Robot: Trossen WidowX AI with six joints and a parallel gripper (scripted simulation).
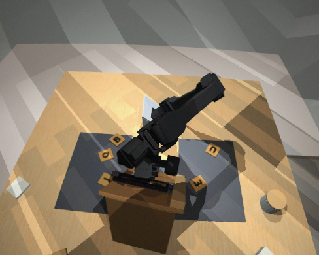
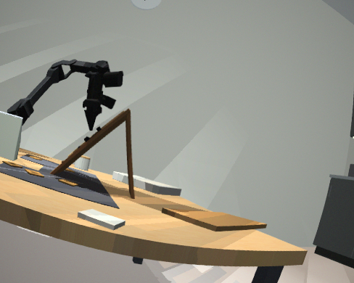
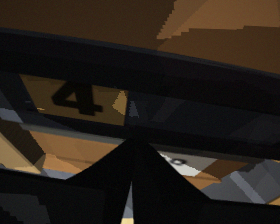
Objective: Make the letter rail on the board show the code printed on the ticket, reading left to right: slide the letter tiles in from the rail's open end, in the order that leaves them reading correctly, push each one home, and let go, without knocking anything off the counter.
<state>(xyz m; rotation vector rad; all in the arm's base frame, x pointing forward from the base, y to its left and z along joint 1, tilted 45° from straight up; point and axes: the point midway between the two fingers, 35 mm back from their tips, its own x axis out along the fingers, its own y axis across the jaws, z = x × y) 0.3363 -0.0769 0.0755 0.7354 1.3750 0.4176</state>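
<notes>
The dark letter rail (image 1: 125,179) (image 3: 66,56) crosses the sloping wooden board (image 1: 120,190) (image 2: 70,160) (image 3: 81,15). A tile marked 4 (image 3: 76,100) sits in the rail's channel, left of the fingertips in the wrist view. My gripper (image 2: 91,128) (image 3: 135,147) is shut and empty, its tips pointing down close to the rail's lower edge. A white printed piece (image 3: 193,169), perhaps the ticket, is partly behind a finger; its code is unreadable. Loose tiles B (image 1: 117,139), Q (image 1: 106,154), U (image 1: 213,150) and 3 (image 1: 198,184) lie on dark mats. Another tile (image 1: 104,180) is partly hidden beside the board.
An upright pale panel (image 1: 149,108) (image 2: 4,135) stands behind the board. A round can (image 1: 273,201) stands at the right. A white block (image 1: 18,187) (image 2: 101,218) lies at the left. A flat wooden slab (image 2: 220,219) and a long pale block (image 2: 148,184) also lie on the counter.
</notes>
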